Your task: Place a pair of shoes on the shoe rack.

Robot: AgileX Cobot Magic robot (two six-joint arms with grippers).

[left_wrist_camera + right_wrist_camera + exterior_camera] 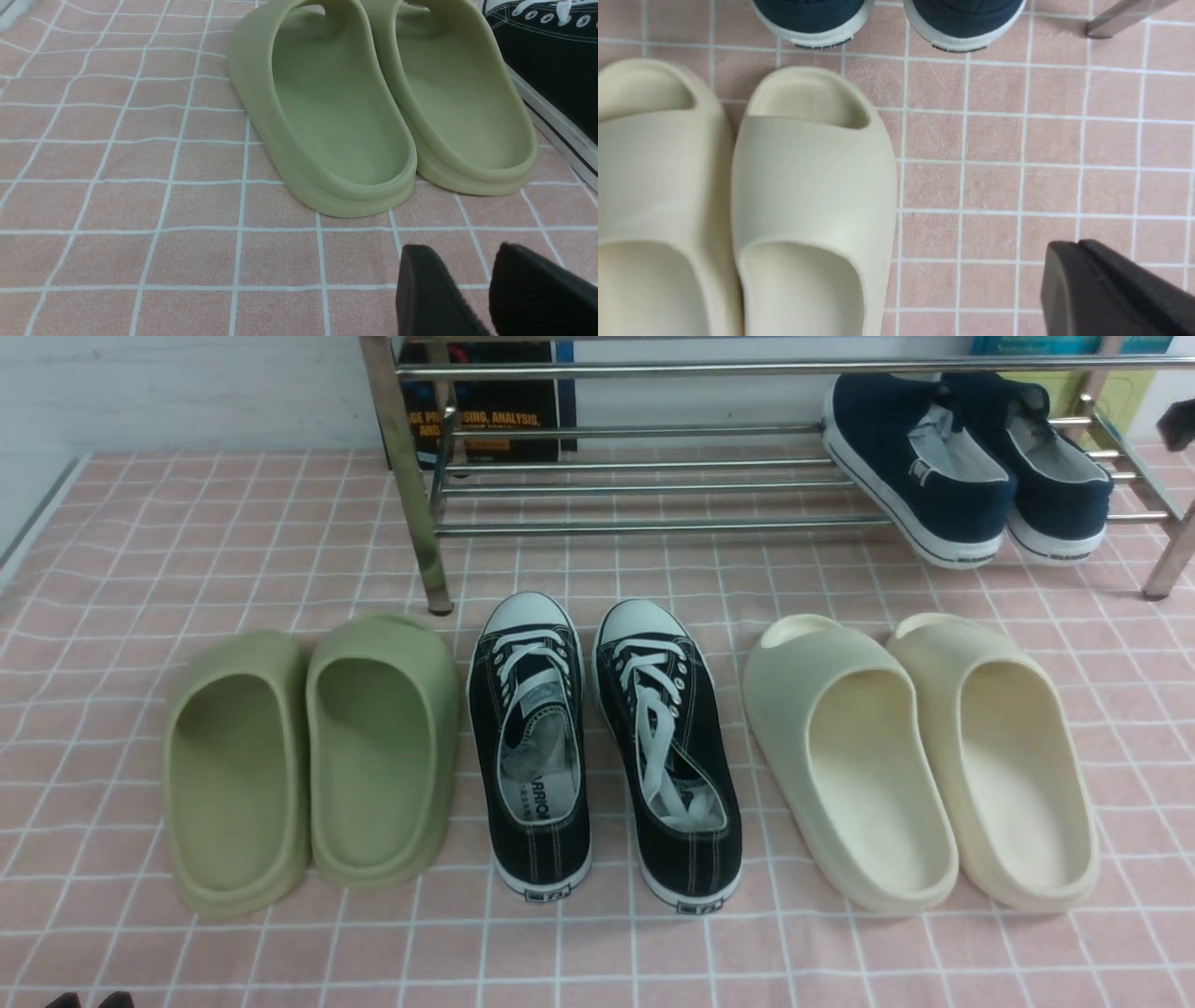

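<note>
L jaws apart; R jaws shut

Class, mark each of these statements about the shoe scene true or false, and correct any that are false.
1. The navy slip-on shoes rest on the shoe rack. True.
2. The black lace-up sneakers stand between two pairs of slides. True.
3. The green slides lie on the robot's right. False: they lie on its left, and the cream slides lie on its right.
4. The navy slip-on shoes sit at the rack's left end. False: they sit at its right end.
5. The black lace-up sneakers are on the rack. False: they stand on the checked cloth in front of it.
</note>
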